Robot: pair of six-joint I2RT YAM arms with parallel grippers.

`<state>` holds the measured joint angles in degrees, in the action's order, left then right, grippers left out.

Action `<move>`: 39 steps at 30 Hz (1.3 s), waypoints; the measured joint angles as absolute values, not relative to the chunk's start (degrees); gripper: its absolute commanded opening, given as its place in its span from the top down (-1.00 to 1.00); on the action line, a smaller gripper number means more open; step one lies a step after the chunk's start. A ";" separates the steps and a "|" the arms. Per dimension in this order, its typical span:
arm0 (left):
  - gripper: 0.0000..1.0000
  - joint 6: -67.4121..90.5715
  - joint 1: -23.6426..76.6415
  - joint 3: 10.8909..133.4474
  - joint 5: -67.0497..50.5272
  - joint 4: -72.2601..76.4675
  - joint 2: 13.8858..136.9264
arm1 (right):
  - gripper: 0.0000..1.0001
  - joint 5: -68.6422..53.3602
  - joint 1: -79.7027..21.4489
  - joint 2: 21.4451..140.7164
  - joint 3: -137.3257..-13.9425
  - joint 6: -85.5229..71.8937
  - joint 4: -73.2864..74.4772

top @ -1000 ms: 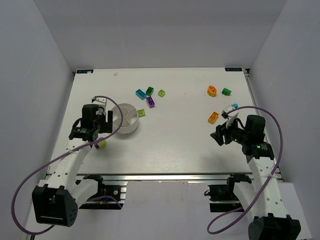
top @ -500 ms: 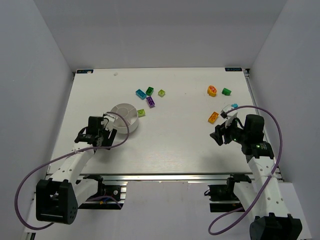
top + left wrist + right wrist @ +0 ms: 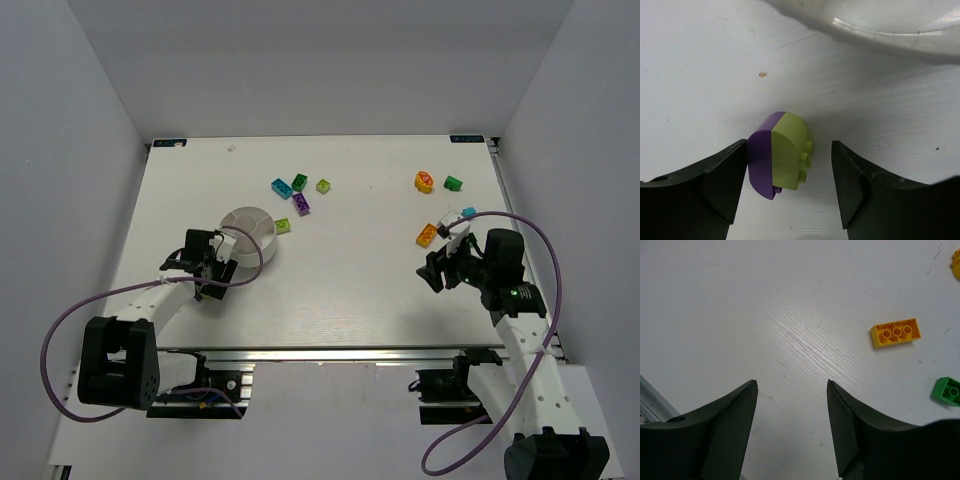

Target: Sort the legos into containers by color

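A two-part brick, purple on one side and lime-yellow on the other (image 3: 780, 155), lies on the table between the fingers of my left gripper (image 3: 789, 167). The jaws are open around it, the purple side close against the left finger (image 3: 715, 185). The white divided bowl (image 3: 250, 235) stands just beyond; its wall shows in the left wrist view (image 3: 880, 30). In the top view my left gripper (image 3: 208, 278) covers this brick. My right gripper (image 3: 436, 270) is open and empty above bare table, also seen in its wrist view (image 3: 792, 395).
Cyan (image 3: 281, 187), dark green (image 3: 299, 183), lime (image 3: 323, 186), purple (image 3: 301, 204) and lime (image 3: 283, 226) bricks lie behind the bowl. At right lie an orange piece (image 3: 424, 181), a green brick (image 3: 453, 183), an orange brick (image 3: 427, 234) (image 3: 895, 333) and a cyan one (image 3: 468, 213).
My left gripper has come down in front of the bowl and now straddles the lime-purple brick that lay uncovered before. The right arm has barely moved.
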<state>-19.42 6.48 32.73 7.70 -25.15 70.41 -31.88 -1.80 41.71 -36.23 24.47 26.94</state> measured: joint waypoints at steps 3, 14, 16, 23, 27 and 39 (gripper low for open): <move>-0.15 -19.05 6.48 32.73 7.77 -24.75 70.41 | -0.26 -31.88 -1.91 41.71 -36.23 24.47 26.94; 0.57 -18.04 6.48 33.06 8.36 -25.87 69.63 | -0.26 -31.88 -1.91 41.54 -36.23 24.47 26.94; 0.73 -17.28 6.48 34.70 8.36 -28.03 68.97 | -0.27 -32.05 -1.89 41.45 -36.23 24.51 26.94; 0.79 -11.33 6.61 47.11 2.52 -33.65 57.58 | -0.34 -38.09 -1.91 41.30 -36.23 26.30 28.10; 0.77 -9.04 6.61 48.90 -11.03 -32.67 48.07 | -0.39 -42.46 -1.96 41.39 -36.23 27.18 29.08; 0.77 10.02 8.34 38.06 -56.07 -3.33 43.55 | -0.30 -54.11 -6.22 63.79 -53.63 18.44 34.85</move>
